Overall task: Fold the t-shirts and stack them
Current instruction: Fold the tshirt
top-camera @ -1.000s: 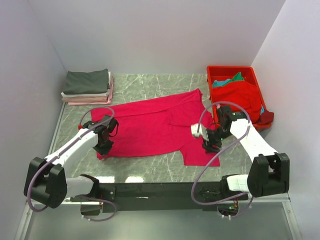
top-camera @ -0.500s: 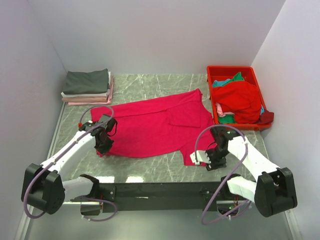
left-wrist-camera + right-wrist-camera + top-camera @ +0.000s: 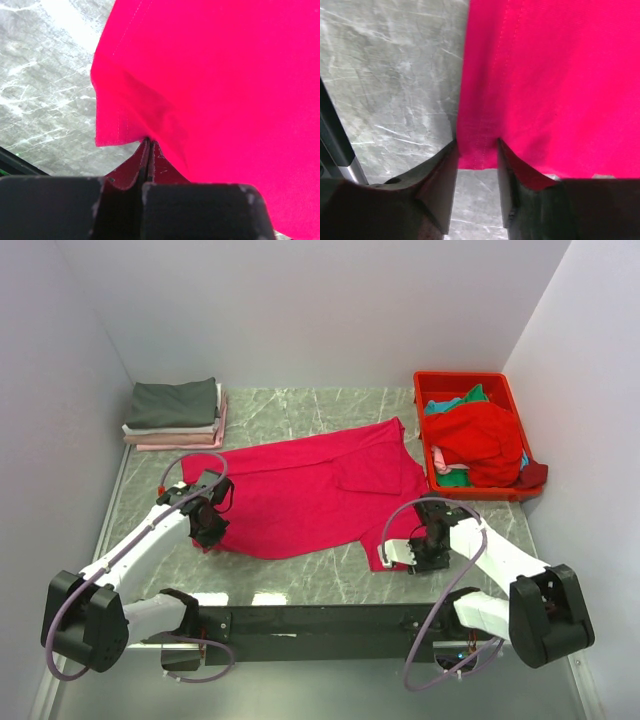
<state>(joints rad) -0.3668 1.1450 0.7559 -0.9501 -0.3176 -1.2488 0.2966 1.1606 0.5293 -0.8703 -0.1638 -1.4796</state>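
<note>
Jaws of the left gripper (image 3: 148, 145): pressed flat together, with a tuck of the crimson-pink t-shirt (image 3: 310, 495) pinched between them at its near left hem corner. Jaws of the right gripper (image 3: 476, 146): standing apart, astride the stitched hem at the near right corner. The cloth sits between them but is not clamped, and bare bench (image 3: 300, 405) shows just beside the hem.

The shirt lies spread across the middle of the bench, with its hem toward the left and one sleeve reaching toward the near right corner.

Judgement: the step in hand is securing both near corners for the next fold. The right jaws should bite past the double stitch line, not on the very edge, or the hem may slip out. After that, lift both corners level and together, keep the cloth lightly taut between the arms, and stay low so the body does not drag.

Further out, a folded stack (image 3: 175, 412) sits at the far left corner, dark grey on top. A red bin (image 3: 505, 390) at the far right corner holds a red shirt (image 3: 480, 440) and teal-green cloth (image 3: 455, 400).

Writing: none readable, and no tag or brand is in view.
</note>
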